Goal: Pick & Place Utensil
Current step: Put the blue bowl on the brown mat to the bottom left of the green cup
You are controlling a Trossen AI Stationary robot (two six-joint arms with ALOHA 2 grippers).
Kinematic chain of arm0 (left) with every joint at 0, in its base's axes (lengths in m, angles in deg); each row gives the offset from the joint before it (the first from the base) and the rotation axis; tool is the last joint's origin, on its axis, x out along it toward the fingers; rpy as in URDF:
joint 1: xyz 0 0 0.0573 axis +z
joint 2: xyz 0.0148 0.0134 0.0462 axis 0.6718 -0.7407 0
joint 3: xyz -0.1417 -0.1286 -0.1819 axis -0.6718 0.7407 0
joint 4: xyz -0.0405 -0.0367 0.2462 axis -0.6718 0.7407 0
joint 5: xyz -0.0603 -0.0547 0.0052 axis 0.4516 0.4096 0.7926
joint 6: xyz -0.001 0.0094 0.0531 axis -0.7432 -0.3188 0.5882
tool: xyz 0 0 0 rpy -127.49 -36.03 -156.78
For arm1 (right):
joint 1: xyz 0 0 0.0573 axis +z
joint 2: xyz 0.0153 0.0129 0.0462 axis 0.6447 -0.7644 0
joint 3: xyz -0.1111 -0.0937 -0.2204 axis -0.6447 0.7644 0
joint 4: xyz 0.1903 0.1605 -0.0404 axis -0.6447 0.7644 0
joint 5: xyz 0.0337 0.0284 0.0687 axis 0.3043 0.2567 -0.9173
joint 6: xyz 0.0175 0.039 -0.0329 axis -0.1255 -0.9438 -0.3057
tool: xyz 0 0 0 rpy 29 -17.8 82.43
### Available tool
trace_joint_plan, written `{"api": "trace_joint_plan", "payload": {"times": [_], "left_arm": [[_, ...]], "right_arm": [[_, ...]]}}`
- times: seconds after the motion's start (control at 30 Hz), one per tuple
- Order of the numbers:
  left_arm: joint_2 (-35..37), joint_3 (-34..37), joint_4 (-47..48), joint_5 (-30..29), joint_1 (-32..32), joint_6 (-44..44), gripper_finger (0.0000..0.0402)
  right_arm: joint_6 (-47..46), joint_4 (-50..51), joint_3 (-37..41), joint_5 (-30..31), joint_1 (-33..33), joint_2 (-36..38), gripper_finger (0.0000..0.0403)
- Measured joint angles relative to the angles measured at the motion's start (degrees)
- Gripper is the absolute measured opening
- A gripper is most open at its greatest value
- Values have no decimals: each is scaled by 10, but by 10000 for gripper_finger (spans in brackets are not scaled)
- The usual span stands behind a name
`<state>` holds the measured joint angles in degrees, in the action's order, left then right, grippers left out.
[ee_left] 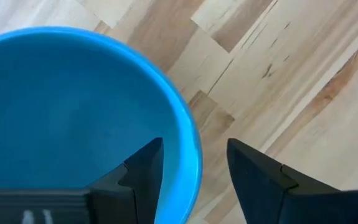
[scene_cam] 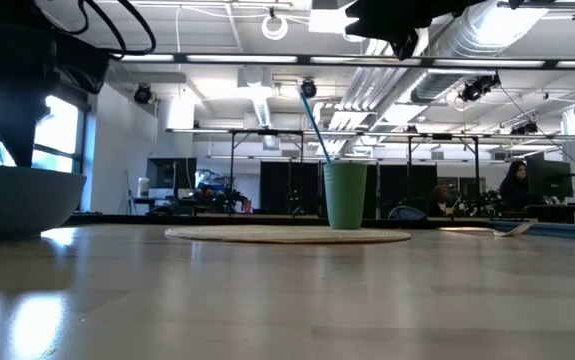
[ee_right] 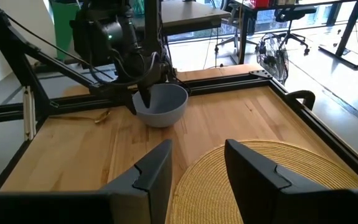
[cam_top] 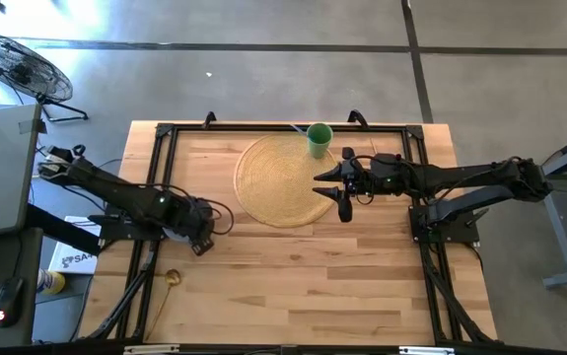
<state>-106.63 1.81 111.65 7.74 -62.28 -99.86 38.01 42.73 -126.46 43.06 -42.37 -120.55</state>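
A blue bowl [ee_left: 73, 106] stands on the wooden table at its left side; it also shows in the right wrist view [ee_right: 160, 104] and the low view [scene_cam: 12, 200]. My left gripper [ee_left: 194, 171] is open above its rim [ee_left: 188, 134], one finger inside the bowl and one outside, with bare wood showing between the rim and the outer finger. A green cup [cam_top: 319, 138] with a blue utensil handle [scene_cam: 314, 125] sticking out stands on the far edge of a round woven mat [cam_top: 278, 177]. My right gripper [cam_top: 345, 192] hovers open over the mat's right edge.
A gold utensil [cam_top: 172, 279] lies on the table near the left edge, toward the near side. A fork-like utensil [scene_cam: 512, 228] lies on the table at the right in the low view. A black frame [cam_top: 263, 126] borders the table. Bare wood fills the near half.
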Motion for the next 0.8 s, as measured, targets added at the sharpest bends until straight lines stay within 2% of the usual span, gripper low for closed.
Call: {"api": "trace_joint_plan", "payload": {"times": [0.23,0.5,0.8], "left_arm": [[-20,0,-4,-39,-17,3,172],[-49,0,6,15,-18,-1,172],[-101,0,-15,25,-17,16,172]], "right_arm": [[0,0,0,0,0,0,140],[0,-2,0,0,0,0,140],[0,-3,0,0,0,0,140]]}}
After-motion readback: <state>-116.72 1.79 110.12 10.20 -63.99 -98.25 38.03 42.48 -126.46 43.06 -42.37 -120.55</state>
